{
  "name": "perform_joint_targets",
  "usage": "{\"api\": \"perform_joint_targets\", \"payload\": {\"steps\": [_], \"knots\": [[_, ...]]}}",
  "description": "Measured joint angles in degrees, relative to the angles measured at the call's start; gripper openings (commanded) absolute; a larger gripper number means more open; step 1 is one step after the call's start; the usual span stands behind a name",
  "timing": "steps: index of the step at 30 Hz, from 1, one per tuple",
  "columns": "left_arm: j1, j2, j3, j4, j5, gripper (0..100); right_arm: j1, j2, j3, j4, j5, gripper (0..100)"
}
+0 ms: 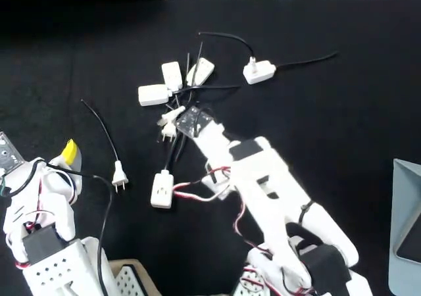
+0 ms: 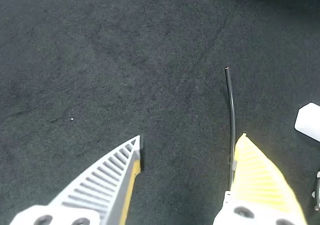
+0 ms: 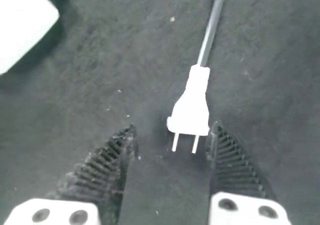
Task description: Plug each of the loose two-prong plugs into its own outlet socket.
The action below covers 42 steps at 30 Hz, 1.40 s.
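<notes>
Far left, the left hand (image 2: 191,136) hovers spread over bare bench (image 2: 100,60). Near it lies a loose plug (image 1: 119,175), with a socket (image 1: 162,189) just right of that. Mid-bench, the right hand (image 3: 173,129) is spread, a second plug (image 3: 191,110) lying pronged end between its fingers, by clustered sockets (image 1: 172,79).

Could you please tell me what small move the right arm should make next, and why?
Probably ease the right gripper forward a little and close it on the white plug. Its fingers stand open, and the plug lies loose on the black table between their tips, close to one finger, not yet gripped.
</notes>
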Motion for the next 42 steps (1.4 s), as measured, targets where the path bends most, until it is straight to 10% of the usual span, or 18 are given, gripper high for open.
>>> {"api": "perform_joint_targets", "payload": {"steps": [19,42], "knots": [[0.0,0.0,0.0,0.0,0.0,30,1.6,12.0,-0.2,-12.4,-2.3,1.0],[0.0,0.0,0.0,0.0,0.0,30,-3.5,-0.9,0.8,-1.2,-5.5,17.9]]}}
